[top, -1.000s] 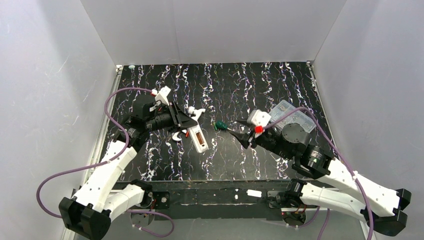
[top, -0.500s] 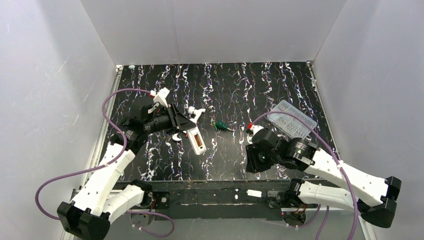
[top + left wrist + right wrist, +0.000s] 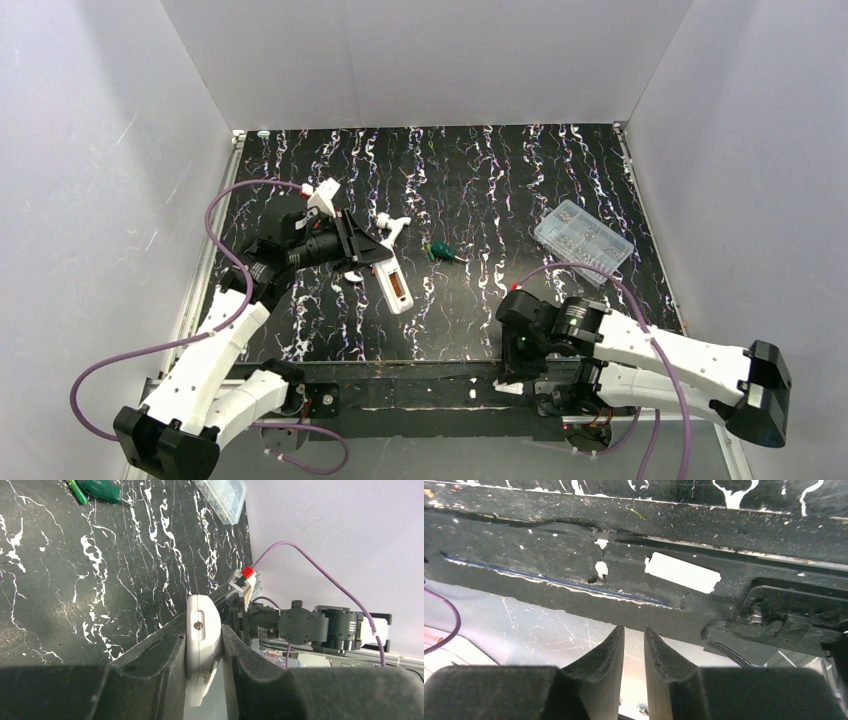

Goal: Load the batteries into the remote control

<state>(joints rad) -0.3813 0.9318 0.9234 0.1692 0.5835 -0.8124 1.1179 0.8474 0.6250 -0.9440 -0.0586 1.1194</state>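
The white remote control point(image 3: 396, 281) lies tilted over the mat left of centre, battery bay up, and my left gripper point(image 3: 372, 262) is shut on its far end. The left wrist view shows its rounded end point(image 3: 202, 632) squeezed between both fingers of that gripper point(image 3: 204, 630). The bay looks orange-brown inside; I cannot tell whether batteries lie in it, and a loose green battery shows beside the screwdriver. My right gripper point(image 3: 513, 374) hangs over the table's near edge, its jaws point(image 3: 634, 630) a narrow gap apart with nothing between them.
A small flat white cover plate point(image 3: 682, 572) lies on the black front bar point(image 3: 440, 385), just ahead of the right fingers. A green-handled screwdriver point(image 3: 441, 252) lies mid-mat. A clear plastic compartment box point(image 3: 582, 236) sits at the right.
The right arm has swung from beside the screwdriver back to the near edge, its jaws narrowing on the way. The left gripper keeps its hold on the remote, almost still.
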